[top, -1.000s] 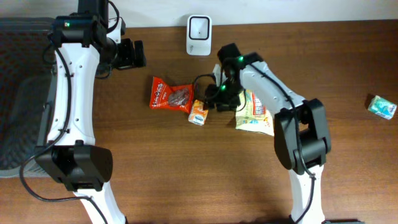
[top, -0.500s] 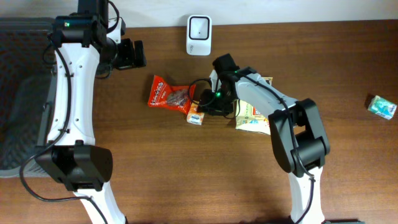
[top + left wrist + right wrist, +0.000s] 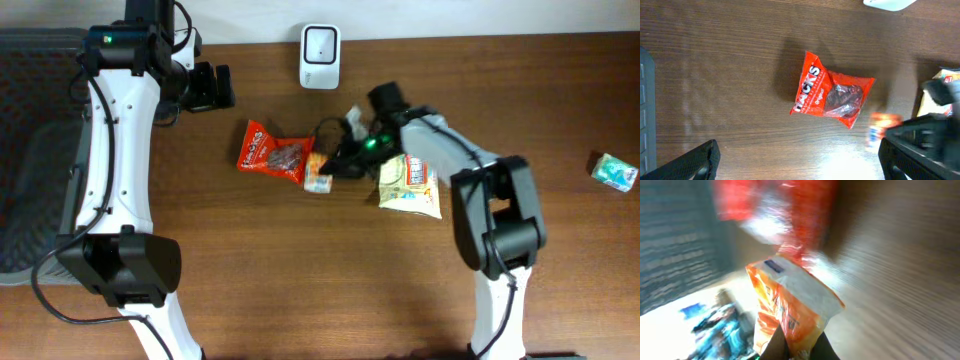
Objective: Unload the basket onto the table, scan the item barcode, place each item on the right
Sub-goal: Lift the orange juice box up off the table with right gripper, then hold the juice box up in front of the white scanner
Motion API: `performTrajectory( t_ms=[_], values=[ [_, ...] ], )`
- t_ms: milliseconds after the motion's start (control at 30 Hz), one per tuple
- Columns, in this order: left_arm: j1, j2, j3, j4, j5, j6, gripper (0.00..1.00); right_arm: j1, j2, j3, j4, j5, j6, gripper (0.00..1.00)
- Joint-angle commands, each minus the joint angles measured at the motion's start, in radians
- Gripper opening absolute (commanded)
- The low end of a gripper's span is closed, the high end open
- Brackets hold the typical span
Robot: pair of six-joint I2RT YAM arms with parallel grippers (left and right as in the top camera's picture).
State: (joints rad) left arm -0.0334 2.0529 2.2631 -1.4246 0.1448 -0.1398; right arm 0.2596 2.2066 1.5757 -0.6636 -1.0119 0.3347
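Squeezing the orange packet (image 3: 790, 305) tight in right fingers (image 3: 340, 166), between red snack bag (image 3: 270, 155) and yellow bag (image 3: 410, 185), with left fingers (image 3: 695, 162) wide apart. Well apart on worktop (image 3: 250, 280), white scanner (image 3: 320, 43).

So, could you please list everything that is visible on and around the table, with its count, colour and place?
table: one, dark brown wood, under everything.
barcode scanner: one, white, far edge, centre.
Hacks snack bag: one, red, mid-table, lying flat.
orange packet: one, orange and white, just right of the red bag.
snack pack: one, pale yellow and white, right of the orange packet, partly under the right arm.
small packet: one, teal and white, alone at the far right.
bin: one, dark grey, left of the table.
left gripper: one, black, open and empty, far left of the table.
right gripper: one, black, shut on the orange packet.
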Motion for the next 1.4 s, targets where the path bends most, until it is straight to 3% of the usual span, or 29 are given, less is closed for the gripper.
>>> performTrajectory(
  t_ms=[0,267,400,567,633,800,933,1100,1200,1367],
  values=[
    [-0.001,-0.008,0.009,0.002,-0.004,-0.009,0.99,-0.085,0.006,0.029,0.037,-0.512,-0.192,0.04],
    [-0.001,-0.008,0.009,0.002,-0.004,-0.009,0.99,-0.122,0.006,0.029,0.137,-0.541,-0.217,0.04],
    [-0.002,-0.008,0.009,0.002,-0.004,-0.009,0.99,-0.100,0.006,0.029,0.189,-0.541,-0.346,0.04],
    [-0.002,-0.008,0.009,0.002,-0.004,-0.009,0.99,-0.096,0.006,0.029,0.219,-0.541,-0.333,0.04],
    [-0.003,-0.008,0.009,0.002,-0.004,-0.009,0.99,-0.096,0.006,0.029,0.220,-0.540,-0.294,0.04],
    [-0.003,-0.008,0.009,0.002,-0.004,-0.009,0.99,-0.096,0.006,0.029,0.311,-0.510,-0.041,0.04],
    [-0.003,-0.008,0.009,0.002,-0.004,-0.009,0.99,-0.096,-0.038,0.037,0.347,-0.046,0.240,0.04],
    [-0.003,-0.008,0.009,0.002,-0.004,-0.009,0.99,-0.063,-0.108,0.192,0.323,0.566,0.233,0.04],
    [-0.003,-0.008,0.009,0.001,-0.004,-0.009,0.99,-0.013,-0.108,0.238,0.372,0.833,0.110,0.04],
    [-0.003,-0.008,0.009,0.002,-0.004,-0.009,0.99,0.140,-0.090,0.237,0.621,1.331,-0.430,0.04]
  ],
)
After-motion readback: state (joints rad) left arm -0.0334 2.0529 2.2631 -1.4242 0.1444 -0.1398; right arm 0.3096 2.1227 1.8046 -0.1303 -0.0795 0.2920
